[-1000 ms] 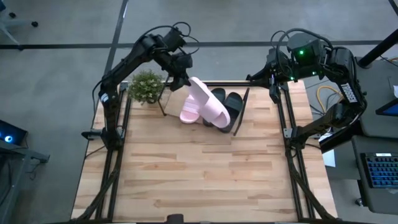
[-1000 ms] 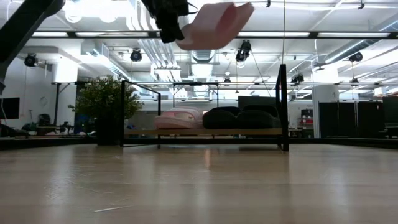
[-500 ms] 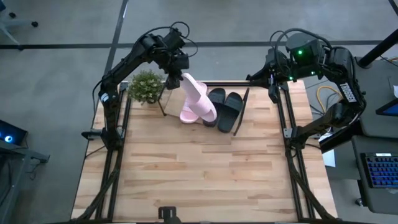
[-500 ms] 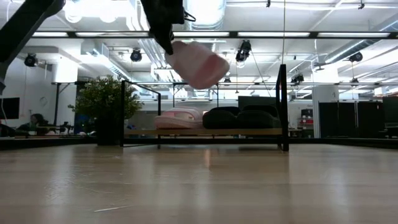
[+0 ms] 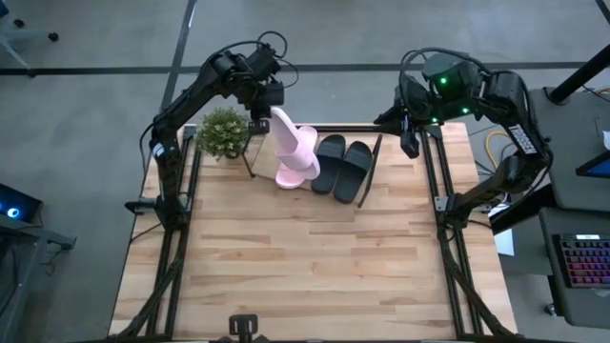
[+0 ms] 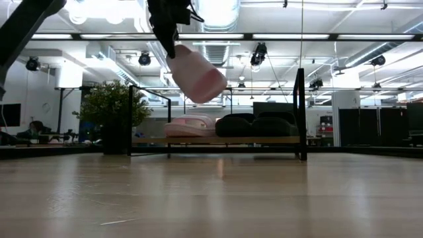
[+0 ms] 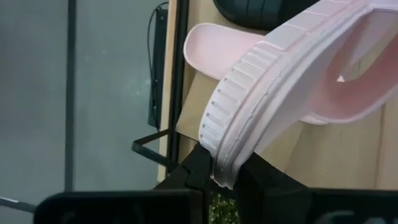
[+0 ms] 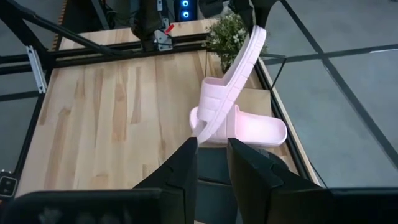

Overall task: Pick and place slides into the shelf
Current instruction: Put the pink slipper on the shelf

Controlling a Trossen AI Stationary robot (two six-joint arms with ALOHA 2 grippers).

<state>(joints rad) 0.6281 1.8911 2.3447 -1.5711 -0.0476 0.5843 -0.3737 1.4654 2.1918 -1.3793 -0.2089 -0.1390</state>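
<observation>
High view: you look straight down on the whole light wooden tabletop (image 5: 305,257).
Low view: level across it, toward the low black-tube shelf (image 6: 218,140).
Left wrist: close on the raised pale pink slide sandal (image 7: 298,68).
Right wrist: farther off; shares that sandal (image 8: 229,81).

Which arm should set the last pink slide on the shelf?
Left. The left gripper already holds the pink slide by one end, tilted above the shelf beside its mate. The right gripper hangs at the shelf's far end, holding nothing.
</observation>
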